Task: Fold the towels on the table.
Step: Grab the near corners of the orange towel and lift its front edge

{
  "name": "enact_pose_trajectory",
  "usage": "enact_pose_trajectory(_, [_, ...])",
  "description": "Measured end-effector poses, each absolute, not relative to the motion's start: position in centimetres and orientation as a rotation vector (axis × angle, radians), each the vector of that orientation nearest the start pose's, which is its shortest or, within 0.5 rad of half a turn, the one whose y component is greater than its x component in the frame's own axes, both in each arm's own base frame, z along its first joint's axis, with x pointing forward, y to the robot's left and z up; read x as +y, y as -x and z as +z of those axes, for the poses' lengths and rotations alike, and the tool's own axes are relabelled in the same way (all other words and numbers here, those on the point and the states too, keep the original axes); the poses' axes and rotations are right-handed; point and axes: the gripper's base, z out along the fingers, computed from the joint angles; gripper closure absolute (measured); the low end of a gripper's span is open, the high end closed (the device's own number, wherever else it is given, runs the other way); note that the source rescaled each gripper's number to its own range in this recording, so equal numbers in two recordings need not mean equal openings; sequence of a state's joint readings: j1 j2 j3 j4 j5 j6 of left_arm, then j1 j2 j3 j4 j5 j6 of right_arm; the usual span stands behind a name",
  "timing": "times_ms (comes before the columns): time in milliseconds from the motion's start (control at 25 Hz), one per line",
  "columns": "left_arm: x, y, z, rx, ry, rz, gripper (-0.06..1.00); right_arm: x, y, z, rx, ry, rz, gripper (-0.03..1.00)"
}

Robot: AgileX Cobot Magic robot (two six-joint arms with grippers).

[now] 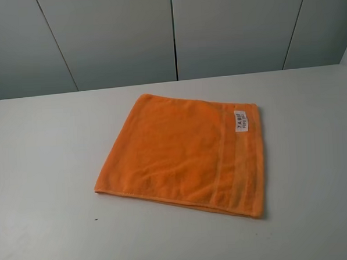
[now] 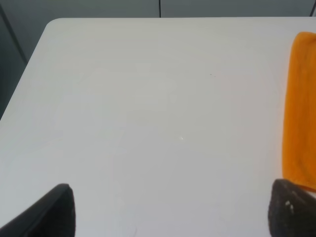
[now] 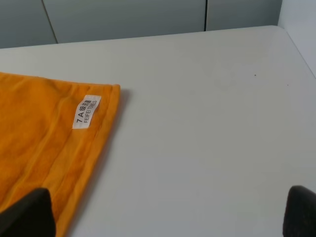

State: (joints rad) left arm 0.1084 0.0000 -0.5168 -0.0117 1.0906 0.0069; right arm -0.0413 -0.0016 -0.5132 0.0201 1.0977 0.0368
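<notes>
Where the high camera looks down, one orange towel [image 1: 180, 153] lies flat on the white table [image 1: 42, 172], roughly at the middle of what shows of the tabletop. It is a single squarish piece, slightly wrinkled. One woven band [image 1: 236, 161] runs along its right-hand edge, and one small white label [image 1: 241, 122] sits on that band near the far right corner. Behind the table stand grey wall panels [image 1: 116, 34] split by dark seams.

In the left wrist view, the left gripper [image 2: 170, 215] shows as two dark fingertips [image 2: 54, 215], one at each side of the picture and spread wide, with only table [image 2: 148, 108] between them. A strip of the towel [image 2: 298, 108] shows along one side, and one fingertip sits right at the end of that strip. It does not touch the cloth.

In the right wrist view, the right gripper [image 3: 165, 217] likewise shows two dark fingertips [image 3: 298, 215], set far apart and gripping nothing. One of them overlaps the towel [image 3: 39, 138] near its banded edge; the other is over the table [image 3: 207, 123]. The one label [image 3: 87, 111], with dark print, lies close to the towel's corner.
</notes>
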Motion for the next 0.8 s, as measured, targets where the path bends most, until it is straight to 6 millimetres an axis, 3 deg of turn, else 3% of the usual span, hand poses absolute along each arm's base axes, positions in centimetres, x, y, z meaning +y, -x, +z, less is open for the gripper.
enact_pose_trajectory(800, [-0.2, 0.79, 27.95, 2.055, 0.103, 0.055, -0.06, 0.2, 0.82, 27.79, 2.065, -0.079, 0.021, -0.03])
